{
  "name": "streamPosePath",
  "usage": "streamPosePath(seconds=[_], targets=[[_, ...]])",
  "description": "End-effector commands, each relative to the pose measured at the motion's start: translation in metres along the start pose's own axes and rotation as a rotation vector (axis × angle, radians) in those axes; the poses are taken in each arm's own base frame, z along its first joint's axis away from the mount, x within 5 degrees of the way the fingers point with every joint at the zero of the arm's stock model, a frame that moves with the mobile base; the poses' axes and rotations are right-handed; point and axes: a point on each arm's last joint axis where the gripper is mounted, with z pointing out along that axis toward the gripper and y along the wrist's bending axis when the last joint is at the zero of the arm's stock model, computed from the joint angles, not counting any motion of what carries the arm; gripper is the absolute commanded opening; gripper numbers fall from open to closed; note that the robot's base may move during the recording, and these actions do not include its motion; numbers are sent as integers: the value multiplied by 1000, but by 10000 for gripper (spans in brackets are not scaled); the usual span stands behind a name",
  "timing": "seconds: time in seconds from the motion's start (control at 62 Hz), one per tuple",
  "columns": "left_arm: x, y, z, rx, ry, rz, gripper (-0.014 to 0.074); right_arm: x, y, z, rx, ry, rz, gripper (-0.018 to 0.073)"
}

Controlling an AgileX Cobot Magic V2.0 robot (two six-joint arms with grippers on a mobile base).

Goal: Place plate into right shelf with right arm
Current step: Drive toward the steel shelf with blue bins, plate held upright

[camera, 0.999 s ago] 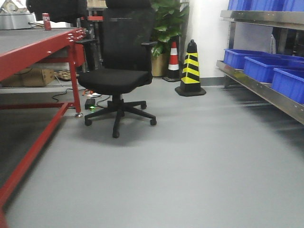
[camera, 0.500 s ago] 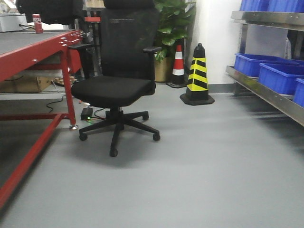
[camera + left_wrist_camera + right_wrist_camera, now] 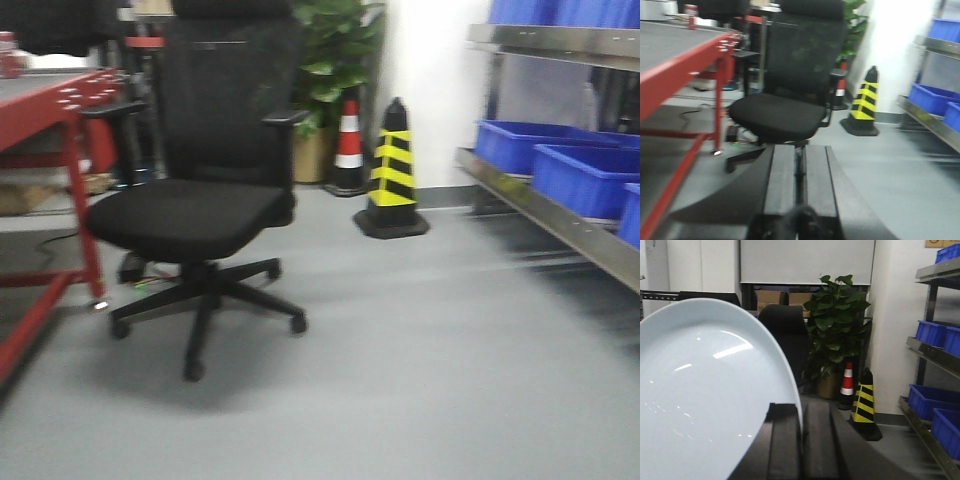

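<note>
right gripper [image 3: 801, 440] clamped on plate [image 3: 705, 390] rim, left gripper [image 3: 799, 170] closed, empty — floor [image 3: 430, 350] open at 12 o'clock, right shelf [image 3: 560, 215] lip at 3, office chair [image 3: 200, 200] at 10

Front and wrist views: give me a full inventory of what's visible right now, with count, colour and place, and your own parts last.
plate: one, white, clamped by its edge, fills the left of the right wrist view
right shelf: one, steel, along the right side
blue bins: at least three on the lower level, more above
office chair: one, black, on the floor left of centre
striped cone: one, yellow and black, near the white wall
traffic cone: one, red and white, behind the striped cone
potted plant: one, green, behind the chair
table: one, red frame, far left
left gripper: one, black, shut, empty
right gripper: one, black, shut on the plate
</note>
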Motion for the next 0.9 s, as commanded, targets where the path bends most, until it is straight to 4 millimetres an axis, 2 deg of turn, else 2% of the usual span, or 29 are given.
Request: streamPosePath(seconds=[0.0,0.886], targets=[[-6,0,-1,7,-92,-6,-47,-16,3,0,-28,-103,-22,55],[-6,0,-1,7,-92,-6,-47,-16,3,0,-28,-103,-22,55]])
